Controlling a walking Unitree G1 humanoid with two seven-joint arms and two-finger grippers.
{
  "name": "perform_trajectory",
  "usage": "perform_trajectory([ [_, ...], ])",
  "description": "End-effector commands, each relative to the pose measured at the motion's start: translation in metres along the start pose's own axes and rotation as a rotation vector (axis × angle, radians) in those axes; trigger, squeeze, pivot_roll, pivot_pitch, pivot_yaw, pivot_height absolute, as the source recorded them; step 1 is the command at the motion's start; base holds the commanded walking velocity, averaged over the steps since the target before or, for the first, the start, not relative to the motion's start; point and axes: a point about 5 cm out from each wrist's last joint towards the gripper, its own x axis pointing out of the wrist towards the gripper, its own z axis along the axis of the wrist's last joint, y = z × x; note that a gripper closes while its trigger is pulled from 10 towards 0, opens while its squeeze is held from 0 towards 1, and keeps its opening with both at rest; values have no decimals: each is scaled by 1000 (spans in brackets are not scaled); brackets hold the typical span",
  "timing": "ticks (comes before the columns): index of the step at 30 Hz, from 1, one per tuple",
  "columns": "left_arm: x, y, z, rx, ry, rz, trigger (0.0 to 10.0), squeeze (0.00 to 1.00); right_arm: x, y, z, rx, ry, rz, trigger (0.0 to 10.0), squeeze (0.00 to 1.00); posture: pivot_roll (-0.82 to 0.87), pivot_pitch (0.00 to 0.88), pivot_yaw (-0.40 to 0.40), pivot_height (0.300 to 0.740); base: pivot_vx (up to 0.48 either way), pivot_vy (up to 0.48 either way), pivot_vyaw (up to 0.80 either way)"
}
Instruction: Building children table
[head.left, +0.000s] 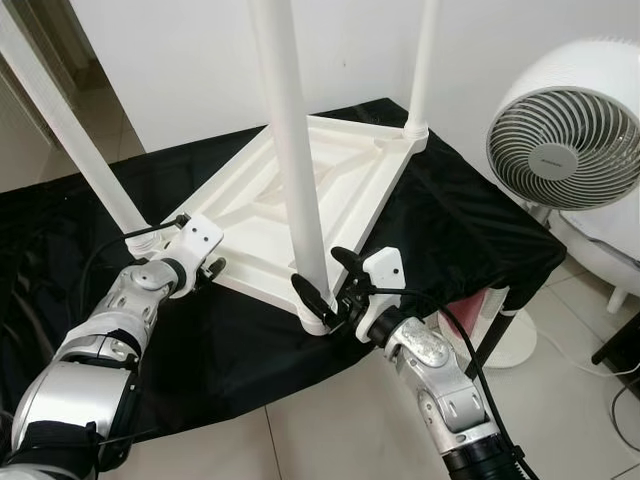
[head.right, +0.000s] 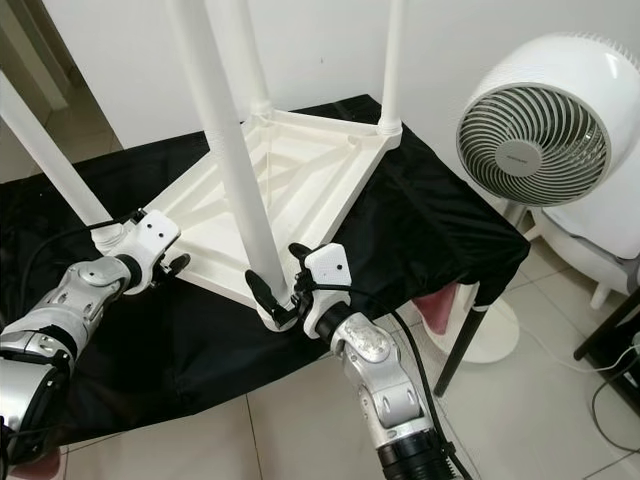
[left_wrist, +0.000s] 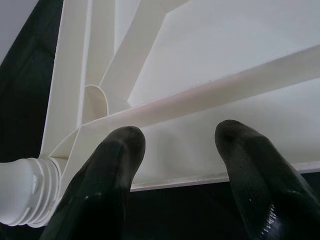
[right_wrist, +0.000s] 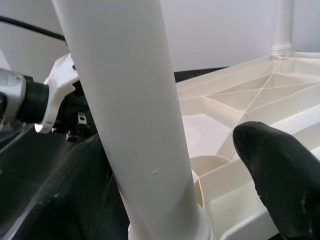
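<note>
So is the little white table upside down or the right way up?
Upside down. The white table lies with its ribbed underside facing up on the black cloth, and its legs point up toward the ceiling.
</note>
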Motion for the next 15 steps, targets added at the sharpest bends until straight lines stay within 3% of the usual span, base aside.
perform_trajectory([
  [1, -7, -19, -53, -58, 205, -49, 10000, 0, -7, -23, 11, 1, -78, -131, 10000, 0, -78, 125, 126, 740, 0, 0, 0],
  [5, -3, -10, -32, -71, 132, -30, 10000, 0, -5, -22, 15, 14, -116, -129, 10000, 0, -75, 120, 124, 740, 0, 0, 0],
  [15, -2, -9, -28, -70, 121, -26, 10000, 0, -5, -21, 14, 14, -111, -121, 10000, 0, -72, 109, 117, 740, 0, 0, 0],
])
